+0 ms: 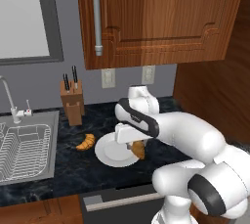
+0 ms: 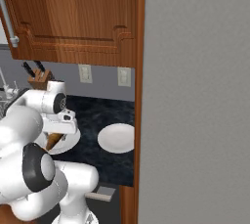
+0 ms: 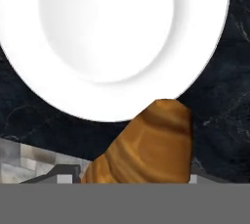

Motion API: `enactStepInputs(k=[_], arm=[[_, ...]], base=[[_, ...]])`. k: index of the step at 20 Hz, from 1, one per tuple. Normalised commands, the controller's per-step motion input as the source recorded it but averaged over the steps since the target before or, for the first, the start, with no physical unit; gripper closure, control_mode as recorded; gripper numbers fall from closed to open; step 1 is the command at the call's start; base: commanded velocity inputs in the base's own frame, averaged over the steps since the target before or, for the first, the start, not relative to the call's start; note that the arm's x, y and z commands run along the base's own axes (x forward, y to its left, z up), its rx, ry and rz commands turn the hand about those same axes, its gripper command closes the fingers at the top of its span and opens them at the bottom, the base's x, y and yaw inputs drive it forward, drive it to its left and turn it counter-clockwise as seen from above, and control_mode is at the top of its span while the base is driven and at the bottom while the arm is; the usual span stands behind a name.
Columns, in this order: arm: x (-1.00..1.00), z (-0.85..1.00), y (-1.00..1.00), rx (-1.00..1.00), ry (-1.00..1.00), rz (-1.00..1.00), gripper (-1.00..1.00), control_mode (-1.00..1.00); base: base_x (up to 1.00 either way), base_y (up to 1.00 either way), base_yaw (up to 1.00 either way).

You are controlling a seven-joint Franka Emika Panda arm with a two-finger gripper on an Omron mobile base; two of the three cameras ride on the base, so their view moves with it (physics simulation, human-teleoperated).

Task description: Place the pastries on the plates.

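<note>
Dark marble counter [image 1: 93, 169] runs under wooden cabinets, with a sink [image 1: 27, 149] at the far left and a knife block [image 1: 73, 101] by the wall. My gripper [image 1: 136, 145] hangs low over the near plate [image 1: 110, 152], and it seems closed on the straight croissant [image 3: 146, 147]; the hand view shows it between the fingers. The croissant points with its long axis down and away from my hand, its tip over the plate rim nearest to me, above the edge and not above the middle. I think I must go a little forward before I let go. The curved croissant [image 1: 86, 142] lies on the counter just left of this plate. The second plate [image 2: 117, 137] is bare, well to the right.
</note>
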Motion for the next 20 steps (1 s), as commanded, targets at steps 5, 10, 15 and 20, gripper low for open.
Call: enactStepInputs(k=[5,10,15,20], arm=[[0.32,0.0,-0.5,0.0,0.06,0.0,1.0,-1.0],[0.41,0.0,-0.42,0.0,0.04,0.0,1.0,-1.0],[0.37,0.0,-0.39,0.0,0.03,0.0,1.0,-1.0],[0.26,-0.05,-0.36,0.0,0.0,0.0,1.0,-1.0]], base=[[0.0,0.0,0.0],[0.0,0.0,0.0],[0.0,0.0,0.0],[0.0,0.0,0.0]])
